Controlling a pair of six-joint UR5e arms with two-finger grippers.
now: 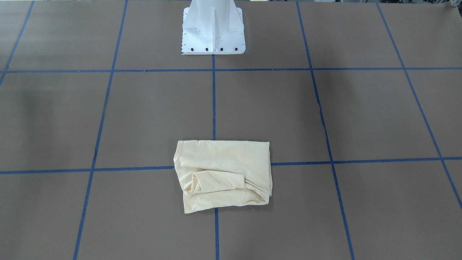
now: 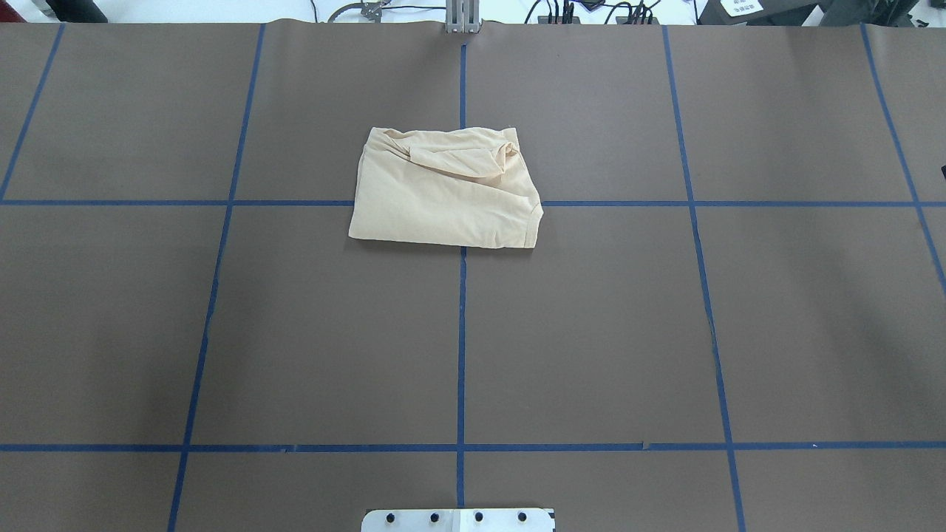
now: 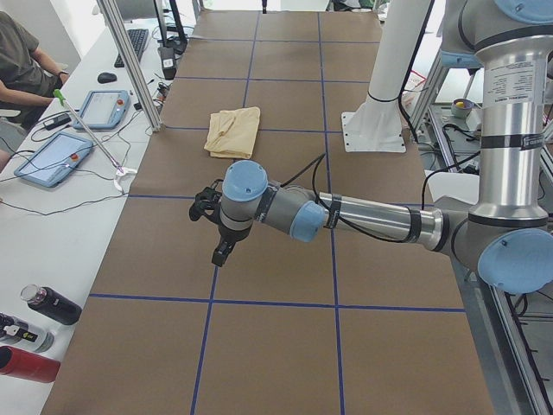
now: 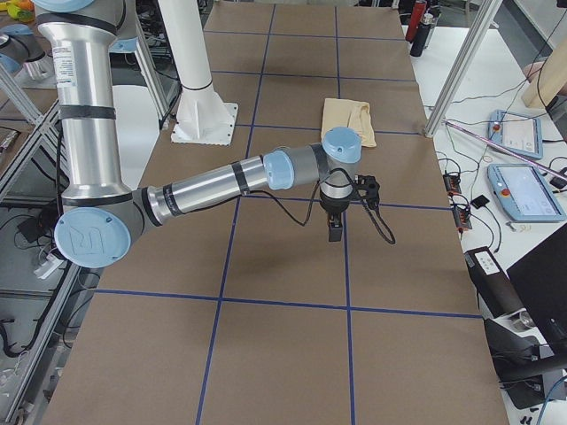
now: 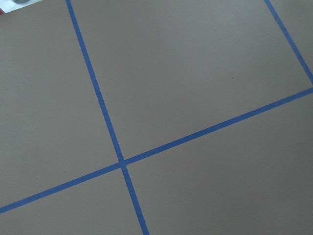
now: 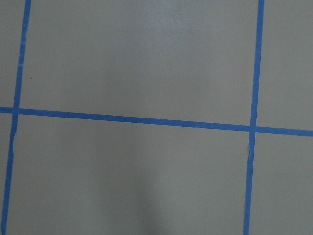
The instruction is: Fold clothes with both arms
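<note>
The left gripper [image 3: 220, 251] hangs over the table [image 2: 591, 332], well off to the left of the pedestal [image 3: 380, 112]; I cannot tell whether it is wide or narrow. The folded shirt [image 2: 443, 196] lies flat straight out in front of the pedestal, across the middle tape line [image 2: 462, 332]. The right gripper [image 4: 334, 232] hangs off the pedestal's right, and I cannot tell its opening either.
</note>
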